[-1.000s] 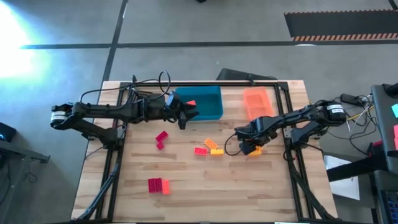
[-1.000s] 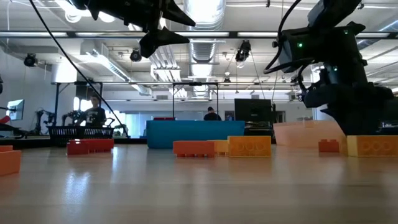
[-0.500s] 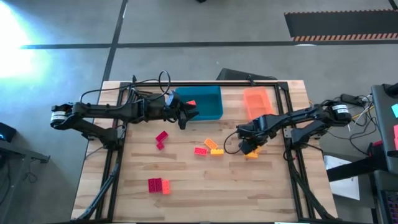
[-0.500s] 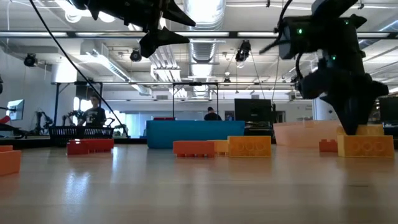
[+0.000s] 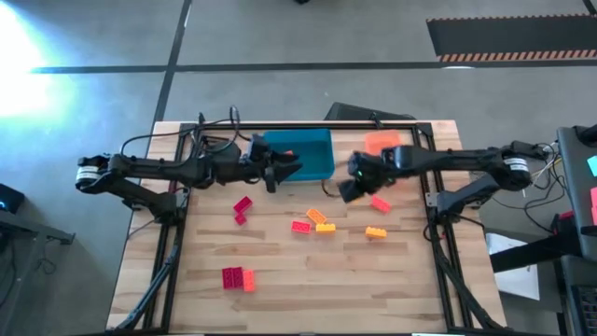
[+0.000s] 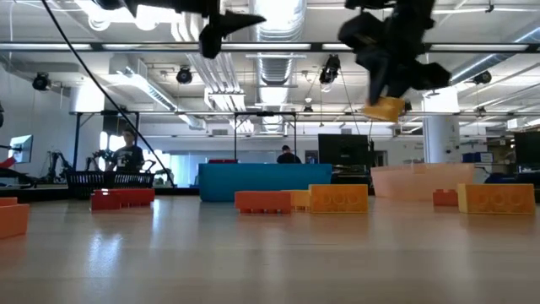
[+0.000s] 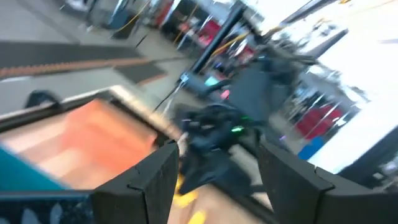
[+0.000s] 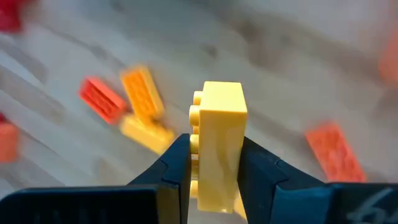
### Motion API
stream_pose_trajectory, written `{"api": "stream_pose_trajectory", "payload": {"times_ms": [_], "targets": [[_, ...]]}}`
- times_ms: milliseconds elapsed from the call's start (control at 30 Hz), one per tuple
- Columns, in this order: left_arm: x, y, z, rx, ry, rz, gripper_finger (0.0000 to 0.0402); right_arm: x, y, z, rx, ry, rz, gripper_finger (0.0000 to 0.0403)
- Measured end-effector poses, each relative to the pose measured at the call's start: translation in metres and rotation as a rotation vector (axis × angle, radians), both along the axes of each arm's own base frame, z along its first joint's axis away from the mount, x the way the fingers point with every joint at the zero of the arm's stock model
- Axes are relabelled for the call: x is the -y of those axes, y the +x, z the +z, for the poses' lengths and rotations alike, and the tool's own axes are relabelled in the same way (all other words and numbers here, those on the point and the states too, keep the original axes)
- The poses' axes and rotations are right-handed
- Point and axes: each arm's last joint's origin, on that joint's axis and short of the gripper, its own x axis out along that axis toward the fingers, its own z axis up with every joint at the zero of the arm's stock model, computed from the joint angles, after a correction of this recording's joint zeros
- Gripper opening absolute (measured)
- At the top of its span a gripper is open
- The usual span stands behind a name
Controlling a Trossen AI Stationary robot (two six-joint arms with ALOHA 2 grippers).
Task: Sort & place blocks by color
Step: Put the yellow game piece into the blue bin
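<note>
My right gripper (image 5: 351, 185) (image 8: 217, 177) hangs above the table just near-side of the blue tray (image 5: 303, 154) and is shut on a yellow brick (image 8: 217, 140) (image 6: 384, 108). My left gripper (image 5: 287, 169) (image 7: 217, 186) hovers open at the blue tray's left end. On the table lie a red brick (image 5: 300, 226), an orange brick (image 5: 317, 217) and a yellow brick (image 5: 326, 227) close together. A yellow-orange brick (image 5: 376, 232) and a red brick (image 5: 381, 203) lie to their right. A magenta pair (image 5: 242, 207) and a red-and-orange group (image 5: 237, 278) lie to the left. My right gripper pinches the yellow brick by its studded top and its underside, one finger (image 8: 177, 168) on each side. The brick stands on edge between them, its studs (image 8: 196, 124) facing sideways. In the low view it sits at the fingertips, lifted well clear of the table.
The orange tray (image 5: 382, 142) stands at the far right, partly under my right arm. A black tray edge (image 5: 359, 112) shows behind the table. Metal frame rails run along both table sides. The near middle of the table shows bare wood.
My right gripper has risen from the table's right side with the yellow brick and swung left and toward the far edge, ending near the blue tray. The brick is lifted clear. A yellow-orange and a red brick stay where it was.
</note>
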Motion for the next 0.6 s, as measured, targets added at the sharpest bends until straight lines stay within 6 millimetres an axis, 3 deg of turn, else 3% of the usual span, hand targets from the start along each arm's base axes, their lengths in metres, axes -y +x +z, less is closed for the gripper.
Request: {"api": "stream_pose_trajectory", "payload": {"times_ms": [133,267,600], "targets": [[0.005,-0.004,0.015,0.136,0.013,-0.017,0.02,0.027,0.026,0.017,0.046,-0.045,-0.004,0.0084],[0.007,-0.016,0.029,0.215,0.043,-0.019,0.02,0.057,0.052,0.019,0.048,-0.076,-0.008,0.0084],[0.01,-0.061,0.064,0.364,0.097,-0.009,0.02,0.14,0.093,-0.032,-0.034,0.012,-0.049,0.0083]]}}
